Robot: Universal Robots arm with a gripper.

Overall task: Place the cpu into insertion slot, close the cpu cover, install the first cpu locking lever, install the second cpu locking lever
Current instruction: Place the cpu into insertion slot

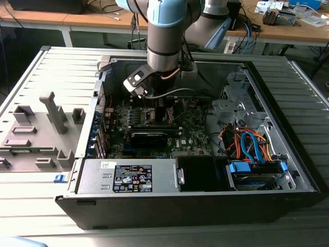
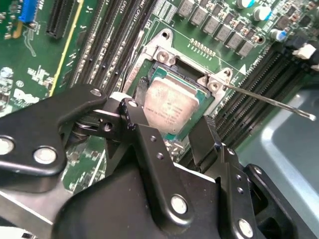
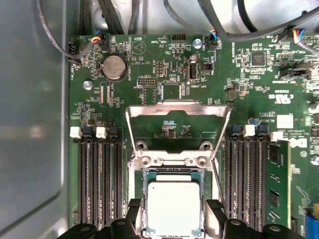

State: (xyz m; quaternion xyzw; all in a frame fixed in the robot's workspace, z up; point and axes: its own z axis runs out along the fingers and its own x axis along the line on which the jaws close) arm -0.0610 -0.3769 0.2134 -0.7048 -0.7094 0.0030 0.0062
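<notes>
Gripper (image 2: pixel 174 112) jaws apart, straddling cpu (image 3: pixel 173 206), gaps both sides; cpu flat in insertion slot (image 3: pixel 172 172), cpu cover (image 3: pixel 177 104) up.

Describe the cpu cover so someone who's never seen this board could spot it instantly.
On the green motherboard, find the insertion slot between the two banks of long black memory slots, where the cpu sits. The cpu cover stands swung open at its edge. It is the only thin silvery metal frame with a big window, through which green board shows.
</notes>
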